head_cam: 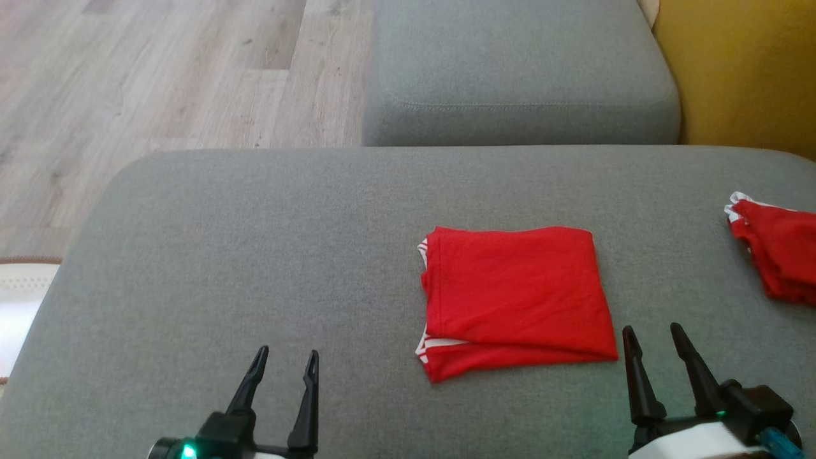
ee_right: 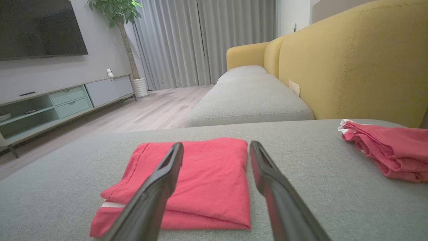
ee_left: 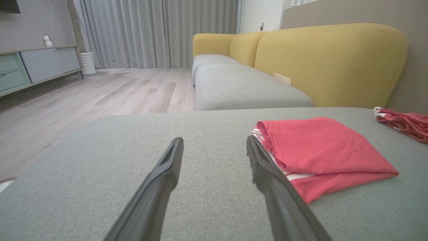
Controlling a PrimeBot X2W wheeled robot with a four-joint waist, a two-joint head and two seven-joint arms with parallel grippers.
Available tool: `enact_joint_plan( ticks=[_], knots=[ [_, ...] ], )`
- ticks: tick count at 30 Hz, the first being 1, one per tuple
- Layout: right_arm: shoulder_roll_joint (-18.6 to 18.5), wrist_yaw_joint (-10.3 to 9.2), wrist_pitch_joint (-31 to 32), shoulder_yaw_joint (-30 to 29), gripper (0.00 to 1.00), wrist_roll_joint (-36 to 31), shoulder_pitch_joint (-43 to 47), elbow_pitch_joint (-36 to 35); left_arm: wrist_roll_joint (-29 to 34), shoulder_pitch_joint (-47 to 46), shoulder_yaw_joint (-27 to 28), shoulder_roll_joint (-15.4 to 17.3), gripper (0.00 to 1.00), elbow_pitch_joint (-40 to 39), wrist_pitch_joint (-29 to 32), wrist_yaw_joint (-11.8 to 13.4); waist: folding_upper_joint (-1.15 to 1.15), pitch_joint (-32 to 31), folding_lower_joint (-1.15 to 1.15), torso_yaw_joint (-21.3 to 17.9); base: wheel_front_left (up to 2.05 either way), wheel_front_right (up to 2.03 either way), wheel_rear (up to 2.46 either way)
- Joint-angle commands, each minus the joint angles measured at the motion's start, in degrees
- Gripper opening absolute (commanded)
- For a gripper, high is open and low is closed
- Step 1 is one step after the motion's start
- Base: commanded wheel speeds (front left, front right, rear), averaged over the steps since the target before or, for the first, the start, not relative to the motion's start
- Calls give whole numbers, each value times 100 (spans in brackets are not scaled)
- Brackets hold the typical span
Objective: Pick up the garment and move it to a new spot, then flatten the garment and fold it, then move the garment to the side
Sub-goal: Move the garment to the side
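Since fold looks done, step in hand is probably final move aside. Grey seat cushion (head_cam: 223, 255) bears folded red garment (head_cam: 513, 296), lying flat right of centre. Left gripper (head_cam: 287, 352) and right gripper (head_cam: 651, 328) both spread, empty. Next: pinch garment edges, shift sideways keeping fold intact.

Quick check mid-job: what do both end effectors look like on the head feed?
Left end effector: two long, tapered black fingers on a black base with a green light. Right end effector: same black fingers, white housing, a blue part at its edge.
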Motion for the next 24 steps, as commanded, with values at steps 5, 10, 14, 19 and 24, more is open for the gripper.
enact_joint_plan(
  ticks=[5,10,14,19,24],
  knots=[
    [-36,-5,-63,46,100,67,-230,-88,68,-352,63,-50,100,-214,-70,-36,0,185,0,29,0,0,0],
    [-152,-5,-63,13,100,358,-652,267,75,-519,-128,-50,100,-224,-70,-120,0,482,0,110,0,0,0],
    [-374,-5,-49,212,100,774,-1134,973,49,-623,-286,-50,100,-210,-70,-145,0,645,0,194,0,0,0],
    [-708,-5,826,535,100,1866,-1956,1722,-71,-823,-524,-50,100,-197,-70,-138,0,948,0,249,0,0,0],
    [-1179,-5,1683,802,100,2722,-2647,2101,-134,-1106,-721,-50,100,-187,-70,-86,0,1285,0,287,0,0,0]
  ],
)
